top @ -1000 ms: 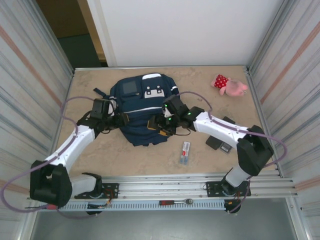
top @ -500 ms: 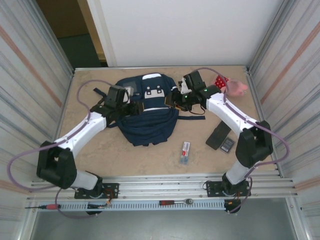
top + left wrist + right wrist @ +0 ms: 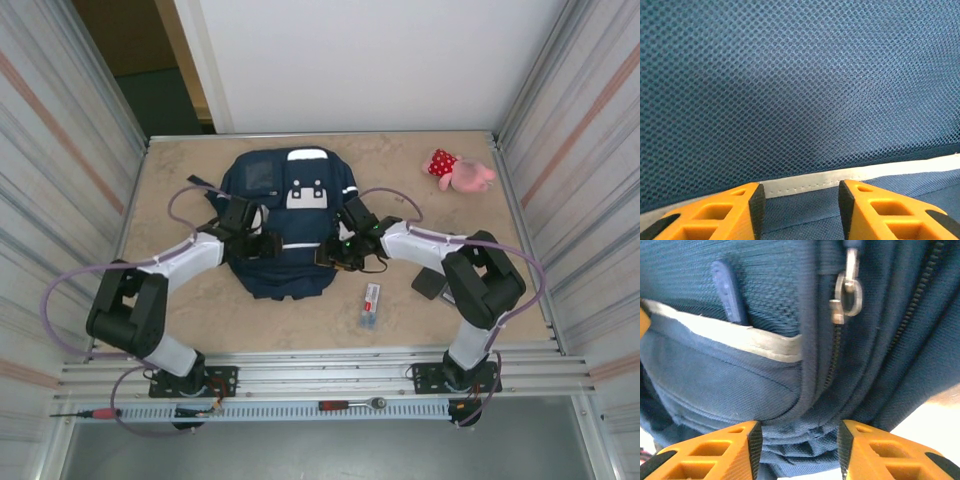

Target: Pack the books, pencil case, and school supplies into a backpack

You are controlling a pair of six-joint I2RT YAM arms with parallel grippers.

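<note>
At mid-table, lying flat with its white patches toward the far side: backpack (image 3: 288, 275), navy, largest item around, resting on the bare tan table (image 3: 180, 180); on its left flank, left gripper (image 3: 262, 243), arm bent in from the near-left base; on its right flank, right gripper (image 3: 336, 252), arm bent in from the near right; both low against the fabric. From the left wrist, orange left fingers (image 3: 725, 210) part-way apart, navy mesh close ahead, pale stripe (image 3: 810, 181) running across the gap; pinching or merely touching, cannot tell. From the right wrist, orange right fingers (image 3: 890, 450) likewise part-way apart, bunched folds of navy fabric lying in the gap; clamped or not, cannot tell; just beyond, zipper with metal pull (image 3: 846, 287) hanging, small blue tab (image 3: 726, 292) beside it. Near and right of the backpack, apart from it: narrow white pack (image 3: 370, 304) with red and blue marks, flat on the table; right of that, dark flat item (image 3: 430, 284), mostly hidden under the right arm; which item, cannot tell. At the far right, well apart from everything else: pink plush toy (image 3: 460, 170).
</note>
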